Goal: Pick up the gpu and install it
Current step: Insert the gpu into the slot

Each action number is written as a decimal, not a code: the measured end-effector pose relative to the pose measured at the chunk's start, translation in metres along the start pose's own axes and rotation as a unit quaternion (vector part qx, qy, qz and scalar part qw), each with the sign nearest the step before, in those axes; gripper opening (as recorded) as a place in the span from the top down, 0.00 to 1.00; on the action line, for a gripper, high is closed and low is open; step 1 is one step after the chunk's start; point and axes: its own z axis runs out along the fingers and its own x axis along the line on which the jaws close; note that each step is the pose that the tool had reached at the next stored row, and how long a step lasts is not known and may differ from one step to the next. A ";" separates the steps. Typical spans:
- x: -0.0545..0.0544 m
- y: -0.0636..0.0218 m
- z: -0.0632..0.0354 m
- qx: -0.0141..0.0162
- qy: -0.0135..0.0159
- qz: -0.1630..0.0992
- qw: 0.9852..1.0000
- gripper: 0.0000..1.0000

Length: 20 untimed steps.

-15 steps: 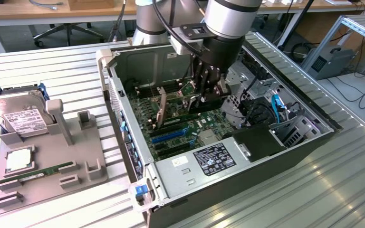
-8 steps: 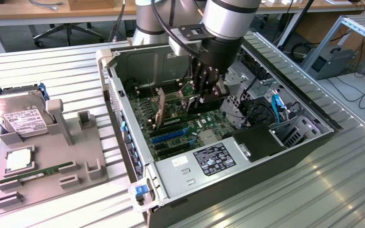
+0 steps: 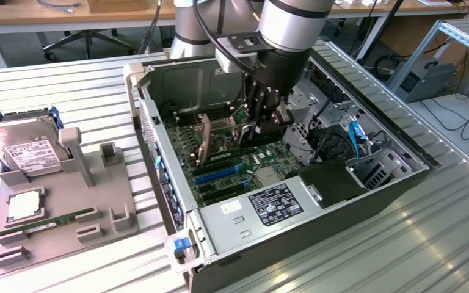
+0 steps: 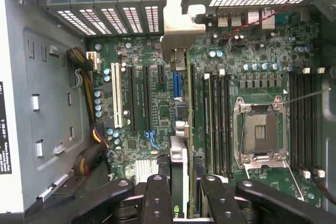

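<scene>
The open black metal computer case point(image 3: 397, 183) is holding a green motherboard point(image 4: 157, 124); the black gripper point(image 4: 181, 203) is clasping the green gpu card point(image 4: 180, 166) edge-on above its slots.

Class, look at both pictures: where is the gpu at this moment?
The gpu stands on edge inside the open computer case, over the motherboard's expansion slots, held in the end effector near the middle of the exterior view.
</scene>
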 end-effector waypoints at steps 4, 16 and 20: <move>0.000 0.0010 0.0007 0.000 0.000 0.000 1.000 0.73; 0.001 0.0039 0.0024 0.000 0.000 0.000 1.000 0.73; 0.001 0.0058 0.0032 0.000 0.000 0.000 1.000 0.73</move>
